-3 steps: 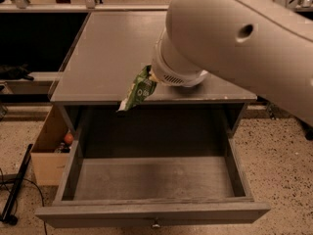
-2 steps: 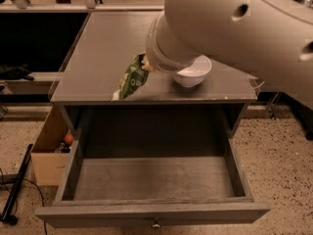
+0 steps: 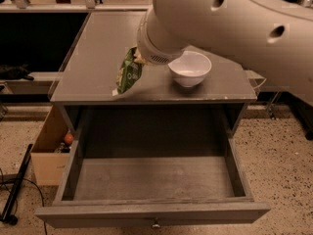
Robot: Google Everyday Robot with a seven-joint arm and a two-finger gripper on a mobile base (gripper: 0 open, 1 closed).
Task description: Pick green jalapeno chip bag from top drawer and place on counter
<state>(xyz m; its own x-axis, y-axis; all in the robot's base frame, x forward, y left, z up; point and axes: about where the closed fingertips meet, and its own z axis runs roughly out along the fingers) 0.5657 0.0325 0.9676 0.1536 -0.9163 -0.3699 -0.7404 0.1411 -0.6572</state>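
Observation:
The green jalapeno chip bag (image 3: 129, 75) hangs upright over the front left part of the counter (image 3: 98, 43). Its whitish lower end is at or just above the counter's front edge. My gripper (image 3: 139, 58) is mostly hidden behind the big white wrist of my arm (image 3: 205, 23). It holds the bag by its top end. The top drawer (image 3: 146, 213) is pulled fully out below the counter. Its grey floor is bare, and a small metal knob (image 3: 156, 224) sits on its front.
A white bowl (image 3: 190, 68) stands on the counter just right of the bag, under my arm. A brown cardboard box (image 3: 48, 153) with a small red item (image 3: 69, 138) stands on the floor left of the cabinet. A black rod (image 3: 17, 185) lies on the speckled floor.
My arm has moved left and further over the counter with the bag. The bag now hangs more upright over the counter's front left, and the white bowl is uncovered.

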